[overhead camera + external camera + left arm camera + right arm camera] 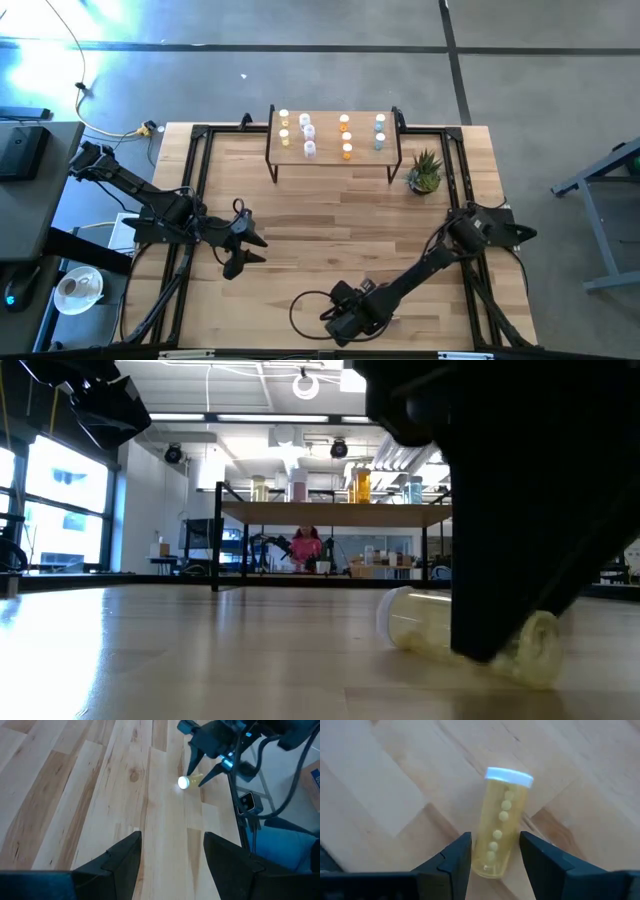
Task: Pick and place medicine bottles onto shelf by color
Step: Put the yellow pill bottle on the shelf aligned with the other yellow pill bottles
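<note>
So the right pincer [492, 852] is down at the near edge of the pale wood-plank bench [330, 230], fingers spread on either side of a clear yellow pill bottle with a white cap [501, 822] that's lying on its side, not clamped on it as far as I can see. The left pincer [172, 852] hovers open and empty over the left side. The small wooden-topped shelf on black legs [330, 140] at the far edge already has bottles standing on it.

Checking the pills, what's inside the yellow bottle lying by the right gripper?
Small round yellow pills show through the yellow bottle, lying in a row. Its base end sits between the right gripper fingers, partly hidden.
</note>
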`<state>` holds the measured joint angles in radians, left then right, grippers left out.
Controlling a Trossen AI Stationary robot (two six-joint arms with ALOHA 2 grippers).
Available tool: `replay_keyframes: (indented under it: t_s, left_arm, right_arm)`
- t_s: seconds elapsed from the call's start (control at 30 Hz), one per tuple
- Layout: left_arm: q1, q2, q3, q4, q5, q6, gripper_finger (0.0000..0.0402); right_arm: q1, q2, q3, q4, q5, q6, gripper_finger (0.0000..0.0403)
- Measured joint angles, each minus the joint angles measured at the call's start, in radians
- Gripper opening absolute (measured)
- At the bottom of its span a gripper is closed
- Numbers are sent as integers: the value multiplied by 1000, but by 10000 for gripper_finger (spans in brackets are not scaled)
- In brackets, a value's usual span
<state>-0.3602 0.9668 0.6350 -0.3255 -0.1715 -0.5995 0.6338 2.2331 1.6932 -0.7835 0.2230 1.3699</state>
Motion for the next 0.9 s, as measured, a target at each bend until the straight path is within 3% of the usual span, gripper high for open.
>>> replay_keyframes:
  t_s: [0.17, 0.5, 0.9]
  left_arm:
    - [0, 0, 0, 0, 0, 0, 204]
    - [0, 0, 0, 0, -1, 14, 204]
    - [0, 0, 0, 11, 4, 149, 204]
  right_arm:
    - [-3, 8, 1, 1, -8, 0, 154]
    - [-3, 11, 12, -11, 6, -81, 77]
    - [-5, 15, 165, -10, 200, -280, 95]
